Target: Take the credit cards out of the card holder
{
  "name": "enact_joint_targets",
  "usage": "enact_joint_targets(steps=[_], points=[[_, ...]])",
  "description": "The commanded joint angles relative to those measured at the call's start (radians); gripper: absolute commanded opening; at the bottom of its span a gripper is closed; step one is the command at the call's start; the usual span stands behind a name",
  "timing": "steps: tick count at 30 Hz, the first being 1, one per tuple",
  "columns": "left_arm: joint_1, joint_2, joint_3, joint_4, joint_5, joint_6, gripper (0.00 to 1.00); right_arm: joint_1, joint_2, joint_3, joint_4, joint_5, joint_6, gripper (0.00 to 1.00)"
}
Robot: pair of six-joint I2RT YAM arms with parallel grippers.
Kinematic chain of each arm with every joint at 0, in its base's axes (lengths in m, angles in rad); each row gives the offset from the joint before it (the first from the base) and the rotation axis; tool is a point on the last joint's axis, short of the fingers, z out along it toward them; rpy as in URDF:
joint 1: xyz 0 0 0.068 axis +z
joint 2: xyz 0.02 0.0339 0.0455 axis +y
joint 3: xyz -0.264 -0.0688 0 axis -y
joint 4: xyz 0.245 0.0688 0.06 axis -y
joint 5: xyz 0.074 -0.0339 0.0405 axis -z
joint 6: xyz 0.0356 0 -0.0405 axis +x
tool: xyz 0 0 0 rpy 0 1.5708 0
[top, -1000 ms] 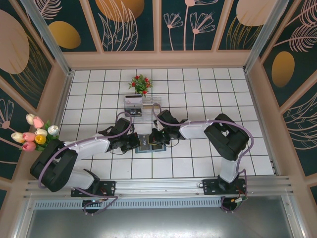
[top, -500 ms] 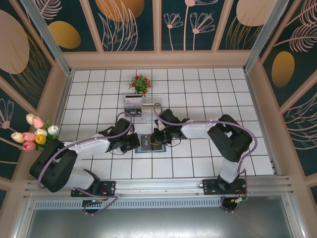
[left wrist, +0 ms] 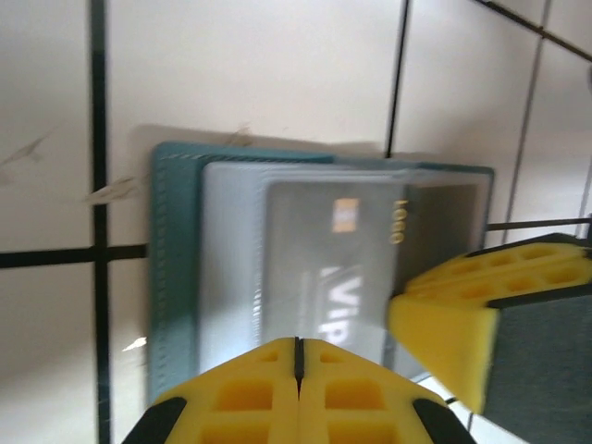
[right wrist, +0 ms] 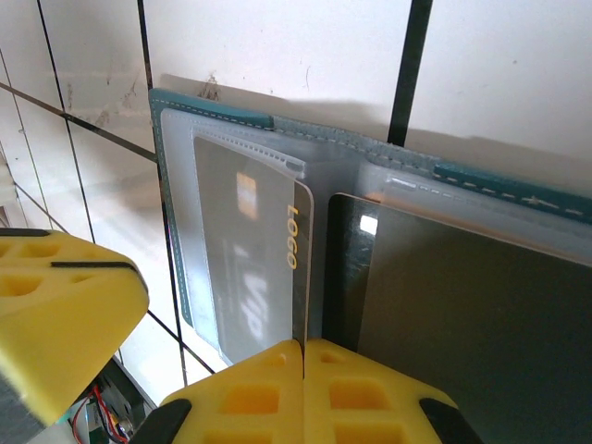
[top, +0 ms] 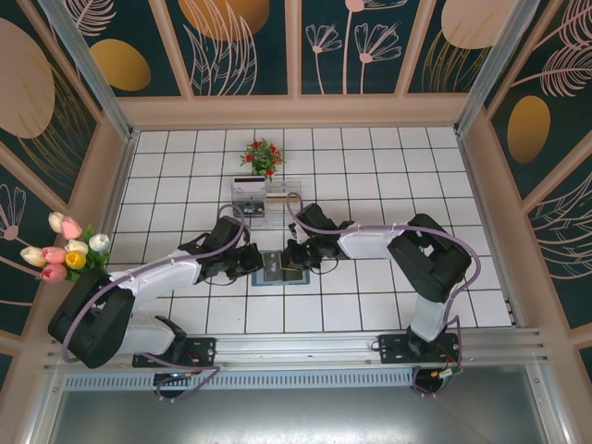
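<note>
Two cards sit in the holder [right wrist: 217, 109], none freed, I reckon; grey one pokes from its sleeve [right wrist: 178, 213] just ahead of left tool [left wrist: 296, 370] and right tool [right wrist: 303, 370], both pinched closed.

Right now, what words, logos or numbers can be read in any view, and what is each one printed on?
"LOGO": gold letters on the grey card slotted in the card holder, readable in both wrist views.
"VIP": pale letters on the same grey card, soft but legible in the left wrist view.
No readable print on the dark card.
Anything printed in the acrylic rack is too small to read.
</note>
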Motion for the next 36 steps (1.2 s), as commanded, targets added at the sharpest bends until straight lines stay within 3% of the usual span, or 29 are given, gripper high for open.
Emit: enact_joint_targets(steps=[1, 10, 19, 30, 36], points=[[-0.001, 0.046, 0.033, 0.032, 0.029, 0.012, 0.0, -0.006, 0.019, 0.002, -0.021, -0.005, -0.016, 0.07], [-0.002, 0.149, 0.058, -0.042, -0.028, 0.048, 0.0, -0.006, 0.018, 0.002, -0.022, -0.005, -0.012, 0.07], [0.0, 0.142, 0.046, -0.171, -0.129, 0.093, 0.0, -0.012, -0.008, 0.002, -0.051, 0.001, -0.028, 0.07], [-0.001, 0.15, 0.04, -0.165, -0.128, 0.092, 0.0, -0.02, -0.031, -0.021, -0.037, -0.012, -0.027, 0.07], [-0.003, 0.158, 0.031, -0.145, -0.107, 0.086, 0.0, -0.021, -0.024, -0.037, 0.026, -0.047, -0.01, 0.21]])
